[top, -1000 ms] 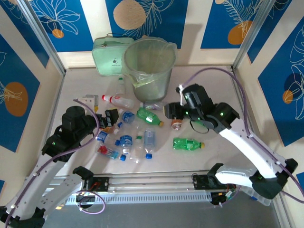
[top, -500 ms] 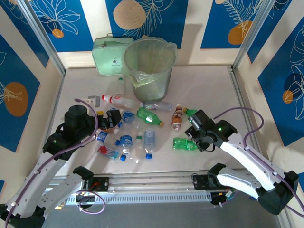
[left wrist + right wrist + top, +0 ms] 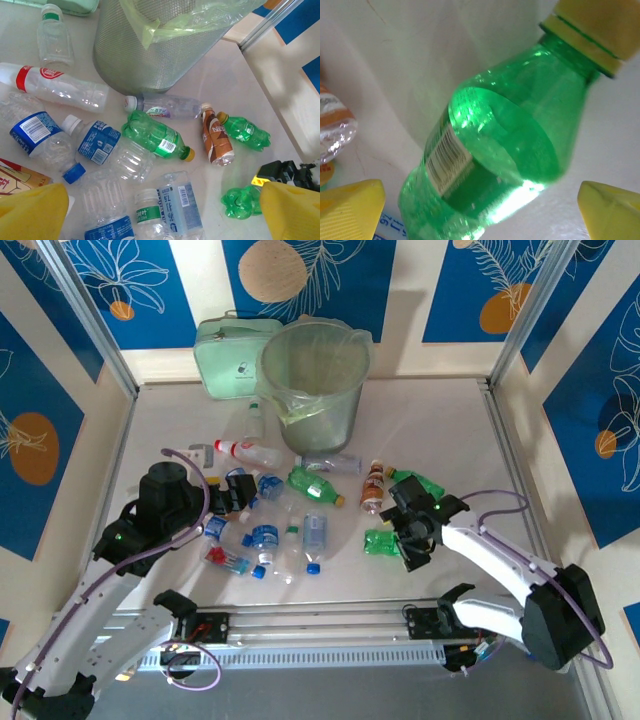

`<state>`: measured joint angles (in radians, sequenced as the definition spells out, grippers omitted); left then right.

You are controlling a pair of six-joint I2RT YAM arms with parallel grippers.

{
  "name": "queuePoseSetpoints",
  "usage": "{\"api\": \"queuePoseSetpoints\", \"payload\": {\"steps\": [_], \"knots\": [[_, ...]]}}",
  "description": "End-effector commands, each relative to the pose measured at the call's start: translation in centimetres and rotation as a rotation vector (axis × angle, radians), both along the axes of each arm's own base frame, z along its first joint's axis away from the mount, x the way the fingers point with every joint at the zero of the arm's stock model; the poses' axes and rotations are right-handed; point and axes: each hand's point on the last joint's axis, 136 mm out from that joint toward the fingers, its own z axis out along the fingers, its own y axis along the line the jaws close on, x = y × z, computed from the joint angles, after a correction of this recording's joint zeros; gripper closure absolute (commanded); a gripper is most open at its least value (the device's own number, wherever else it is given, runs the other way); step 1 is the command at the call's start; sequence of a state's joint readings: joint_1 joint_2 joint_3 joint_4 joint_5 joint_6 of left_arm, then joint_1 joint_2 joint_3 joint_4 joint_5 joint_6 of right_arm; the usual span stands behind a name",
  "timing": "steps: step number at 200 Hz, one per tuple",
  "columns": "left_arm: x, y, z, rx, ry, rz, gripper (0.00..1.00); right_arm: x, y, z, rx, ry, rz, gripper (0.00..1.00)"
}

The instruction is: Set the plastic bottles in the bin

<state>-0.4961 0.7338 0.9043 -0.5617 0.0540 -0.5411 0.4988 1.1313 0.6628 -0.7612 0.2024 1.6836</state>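
1. Under your right fingers (image 3: pixel 350 207): green bottle (image 3: pixel 505 135) with a yellow cap, lying on the bench (image 3: pixel 440 430). The fingers stand wide on either side, gripping nothing.
2. Lower squarely over the labelled middle. Close evenly, because round plastic may roll.
3. Left fingers (image 3: pixel 30 212): wide, empty, above the other bottles (image 3: pixel 95 145).
4. Bin (image 3: pixel 325 410): upright at the far end, which is where you carry the bottle.

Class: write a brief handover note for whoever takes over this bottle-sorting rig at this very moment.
Left gripper: open, holding nothing, above the scattered small clear, green and brown plastic bottles.
Right gripper: open, straddling a lying green plastic bottle with a yellow cap, not gripping it.
Tall round translucent grey bin with pale green liner: upright at the back; no bottle seen inside.
Done: nothing evident. Left: every bottle on the table.
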Motion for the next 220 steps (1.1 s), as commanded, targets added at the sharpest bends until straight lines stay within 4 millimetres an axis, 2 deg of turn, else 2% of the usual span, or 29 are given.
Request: {"api": "queuePoseSetpoints", "payload": {"steps": [1,9,71,128,147,188,198,220], "knots": [[-0.4,-0.5,-0.1,0.007,-0.014,-0.038,0.03,0.8,0.3,-1.4,0.05,0.007,-0.005,0.01],[-0.4,-0.4,-0.2,0.007,-0.012,-0.037,0.03,0.7,0.0,-1.7,0.034,0.018,-0.011,0.0],[-0.4,-0.6,-0.5,0.004,-0.004,-0.04,0.03,0.9,-0.8,-2.6,-0.055,0.066,0.044,0.27],[-0.4,-0.7,-0.7,0.008,0.006,-0.048,0.03,2.3,-0.3,-2.0,-0.09,0.012,0.191,0.37],[-0.4,-0.7,-0.5,0.007,0.004,-0.049,0.03,3.0,0.7,-1.7,-0.072,-0.034,0.314,0.38],[-0.5,-0.7,-0.3,0.017,0.001,-0.056,0.03,2.1,-0.3,-1.2,-0.196,0.062,0.509,0.38],[-0.5,-0.7,-0.2,0.018,0.0,-0.056,0.03,1.8,-0.6,-1.1,-0.211,0.087,0.53,0.35],[-0.5,-0.9,-0.3,0.007,0.007,-0.058,0.03,1.0,-0.7,-1.3,-0.184,0.135,0.488,0.21]]}}
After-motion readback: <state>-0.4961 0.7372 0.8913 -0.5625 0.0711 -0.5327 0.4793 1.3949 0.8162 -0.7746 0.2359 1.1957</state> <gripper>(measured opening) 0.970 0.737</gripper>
